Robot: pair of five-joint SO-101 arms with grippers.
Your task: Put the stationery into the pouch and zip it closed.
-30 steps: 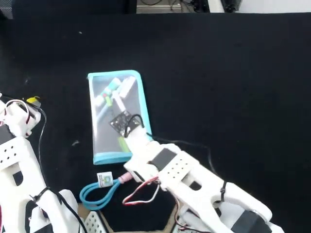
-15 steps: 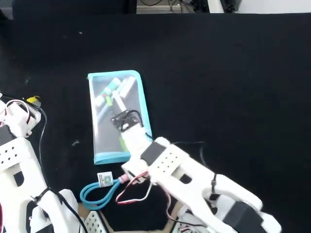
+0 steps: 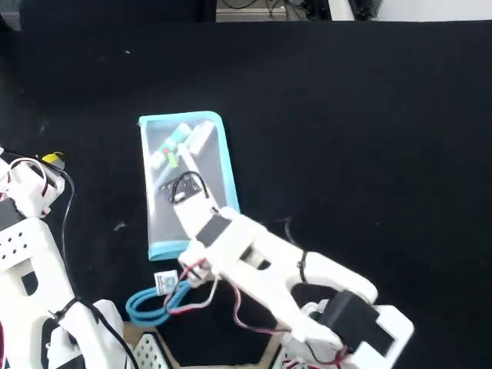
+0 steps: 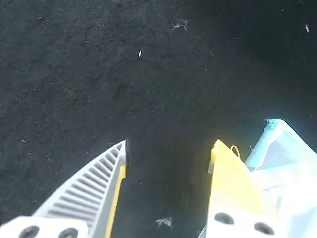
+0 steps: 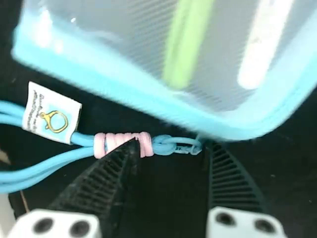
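Note:
A clear mesh pouch (image 3: 184, 177) with a light blue border lies flat on the black table, and pens (image 3: 178, 144) show through it. In the right wrist view its blue corner (image 5: 233, 126) is close. A green pen (image 5: 185, 44) and a white item (image 5: 265, 49) lie inside. The zipper pull (image 5: 190, 146) joins a blue cord with pink wrapping (image 5: 124, 142) and a white tag (image 5: 51, 114). My right gripper (image 5: 171, 148) is open and straddles the knot at the pull. My left gripper (image 4: 171, 145) is open over bare table, beside a pouch corner (image 4: 277, 144).
The blue cord loop (image 3: 150, 305) and its tag (image 3: 165, 283) lie on the table in front of the pouch. My right arm (image 3: 254, 257) covers the pouch's near right corner. My left arm (image 3: 27, 246) stands at the table's left edge. Black table (image 3: 354, 138) spreads to the right.
My right arm has swung left, its wrist sliding across the pouch's near end toward the cord and tag. The left arm and the pouch have stayed put.

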